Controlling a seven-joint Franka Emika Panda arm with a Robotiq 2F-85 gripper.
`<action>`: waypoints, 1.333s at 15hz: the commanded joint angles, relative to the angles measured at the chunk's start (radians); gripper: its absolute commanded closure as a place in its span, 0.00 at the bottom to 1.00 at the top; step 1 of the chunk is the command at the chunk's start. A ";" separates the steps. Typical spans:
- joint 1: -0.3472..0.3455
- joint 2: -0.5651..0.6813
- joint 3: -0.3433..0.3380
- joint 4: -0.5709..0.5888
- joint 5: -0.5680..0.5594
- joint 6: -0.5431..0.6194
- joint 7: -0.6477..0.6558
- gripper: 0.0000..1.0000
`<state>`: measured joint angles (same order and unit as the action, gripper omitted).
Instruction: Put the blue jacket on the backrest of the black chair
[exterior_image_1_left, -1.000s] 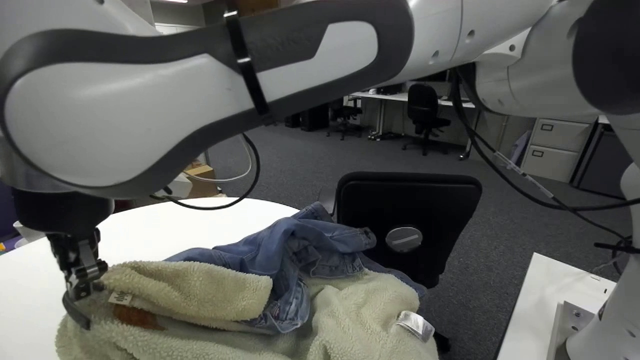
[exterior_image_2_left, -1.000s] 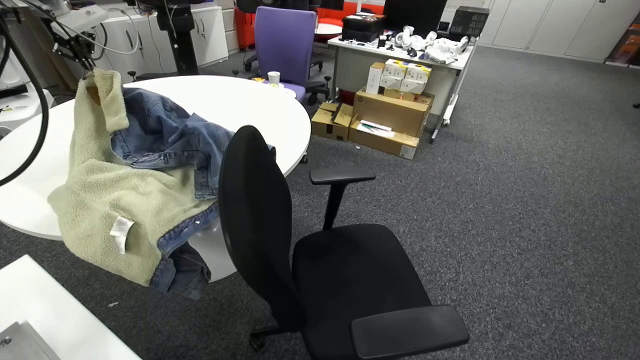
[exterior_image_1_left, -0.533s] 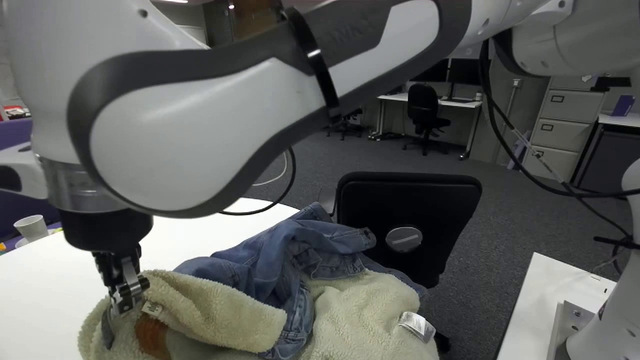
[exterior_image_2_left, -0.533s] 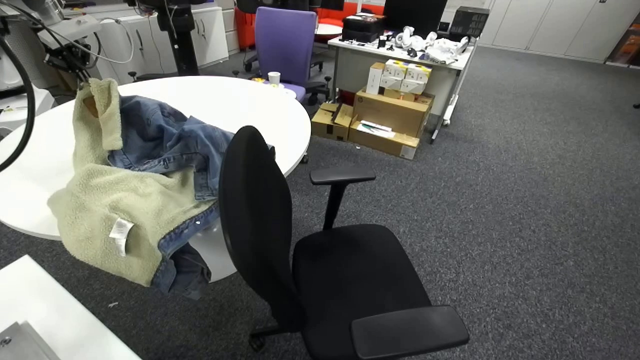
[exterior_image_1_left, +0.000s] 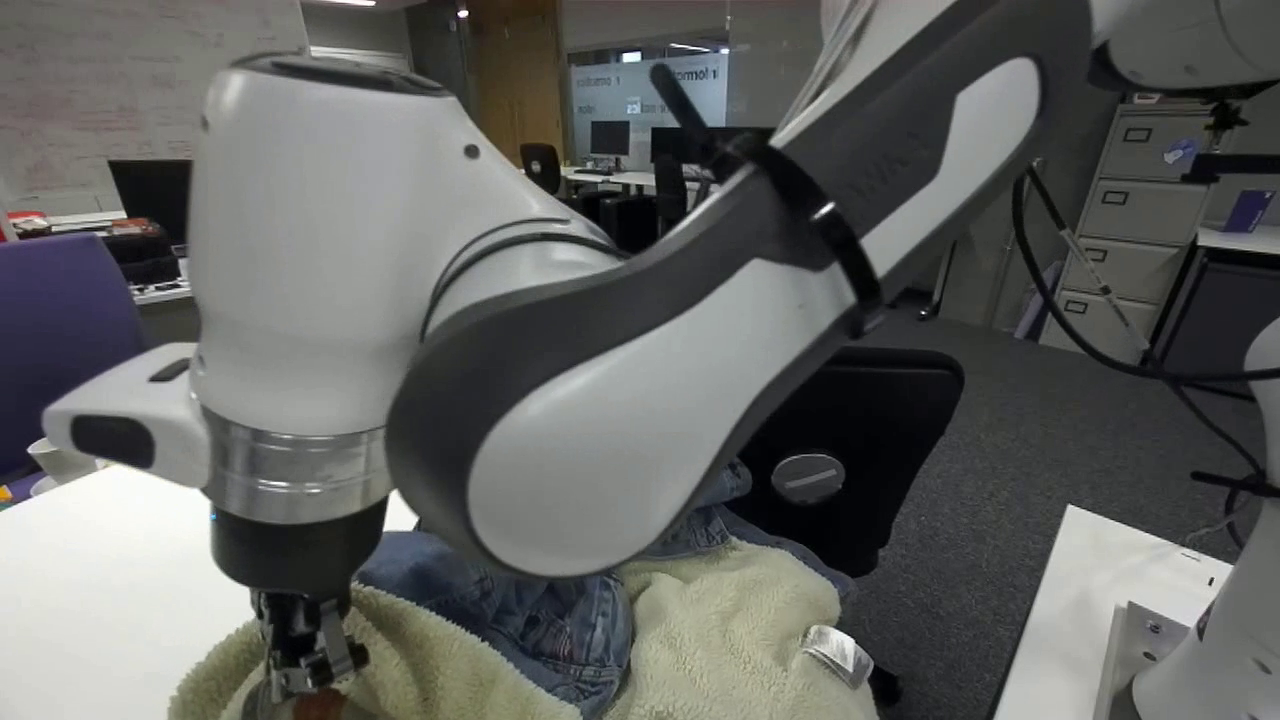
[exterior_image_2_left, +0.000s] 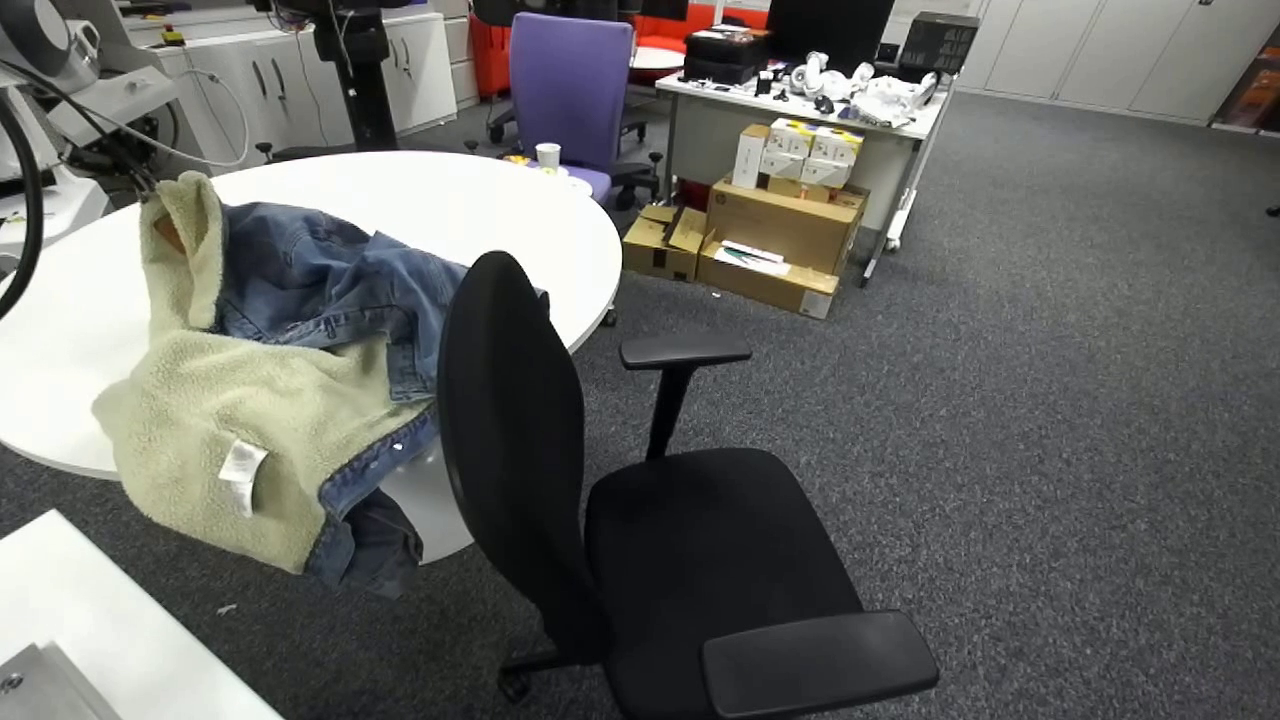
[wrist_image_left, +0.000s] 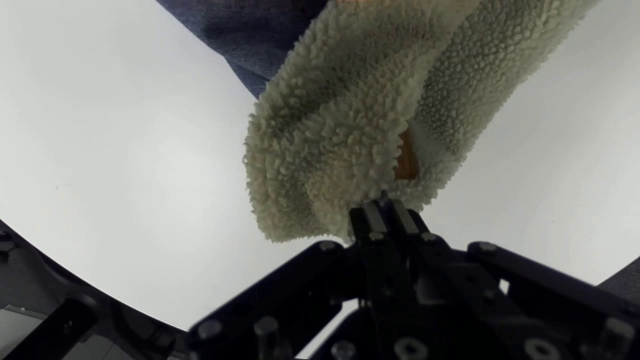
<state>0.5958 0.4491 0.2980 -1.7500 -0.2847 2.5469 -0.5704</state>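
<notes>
Dark grey carpet (exterior_image_2_left: 1050, 420): The likely landing place, should the blue denim jacket with pale beige fleecy lining (exterior_image_2_left: 270, 390) slip loose on its way.

Round white table (exterior_image_2_left: 530, 215): Bears the jacket, spread mostly lining-up, one denim end dangling past the rim; that overhang could drag the rest down if the lift goes lopsided.

Black office chair with dark armrests (exterior_image_2_left: 690, 520): Stands just beside the table, its padded, round-cornered backrest (exterior_image_2_left: 512, 440) facing the cloth with its rear side and not yet draped. If the base rolls or swivels, a dragged garment might shove it out of line.

Jacket: Reaches to the chair's rear, where contact cannot be told. Gripped at the end away from the chair, it could hang as one long bundle, cross the backrest unevenly and slide off; lying this way up, it may also land inside out.

Fleecy fold, perhaps the collar (wrist_image_left: 325, 150): Rises to a peak in an exterior view. Held only near its edge, it could creep free under the weight below.

Black metal claw (wrist_image_left: 384, 205): Fingers pressed nearly together, pinching the fold's edge; how deep the bite goes is buried in pile. A shallow one would be the chief cause of a drop.

Small brown patch (wrist_image_left: 407, 157): Lies just beside the fingertips, apparently not caught between them.
</notes>
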 joint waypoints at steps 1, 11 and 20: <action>-0.043 -0.156 0.034 -0.234 -0.031 0.112 0.086 0.98; -0.160 -0.459 0.084 -0.635 0.069 0.212 0.208 0.98; -0.160 -0.654 0.020 -0.478 0.259 -0.445 -0.160 0.98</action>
<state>0.4604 -0.1359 0.3412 -2.2800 -0.0428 2.2753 -0.6414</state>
